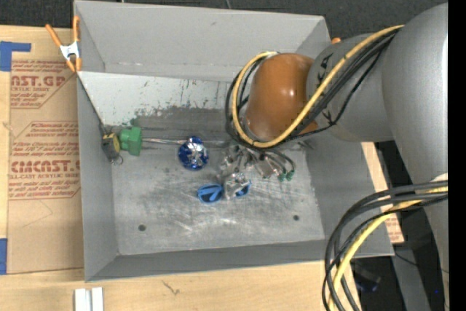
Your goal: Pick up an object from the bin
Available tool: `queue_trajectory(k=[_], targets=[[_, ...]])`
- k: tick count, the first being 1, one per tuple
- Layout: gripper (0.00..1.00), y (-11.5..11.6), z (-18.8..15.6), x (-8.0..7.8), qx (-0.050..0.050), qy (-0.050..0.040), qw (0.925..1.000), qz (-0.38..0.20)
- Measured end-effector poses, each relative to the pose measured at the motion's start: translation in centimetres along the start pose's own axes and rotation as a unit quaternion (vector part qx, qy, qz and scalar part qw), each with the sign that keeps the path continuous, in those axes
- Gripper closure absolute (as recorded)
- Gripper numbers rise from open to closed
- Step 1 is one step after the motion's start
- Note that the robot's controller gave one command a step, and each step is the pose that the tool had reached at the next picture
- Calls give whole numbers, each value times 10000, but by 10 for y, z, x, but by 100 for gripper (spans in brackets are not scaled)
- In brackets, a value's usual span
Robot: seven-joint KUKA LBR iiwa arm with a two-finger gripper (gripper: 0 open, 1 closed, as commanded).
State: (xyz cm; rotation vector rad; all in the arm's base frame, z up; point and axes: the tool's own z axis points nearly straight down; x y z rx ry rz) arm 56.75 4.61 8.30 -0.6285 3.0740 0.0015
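Here, the arm (408, 84) enters the bin (145, 229) over its right edge. The wrist sits under an orange cover (277, 95) looped by yellow and black cables (320, 95). The gripper (234, 182) points down at the bin floor, a little right of the floor's middle and nearer the front edge than the back wall. Its tip meets a small blue piece (210, 194), flat and two-lobed, possibly a clip. One lobe shows to the left of the tip and a smaller bit of blue to its right, so the tip stands on or just above the middle of the piece. Whether the gripper is apart, together or clamped on the piece cannot be told, because the metal parts at the tip merge with the scuffed floor. The piece appears to lie flat on the floor. A shiny blue ball (193, 154) rests just beyond the piece toward the back wall, near it but apart, and to the left of the gripper. A green block (132, 140) lies close to the left wall, with a small dark part (111, 146) touching its left side. A thin rod (160, 143) runs from the block along the floor toward the ball.
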Motion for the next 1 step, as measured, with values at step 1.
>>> queue_trajectory(k=[1], targets=[[100, 13, -139, -13, 15, -37, 9998, 202]])
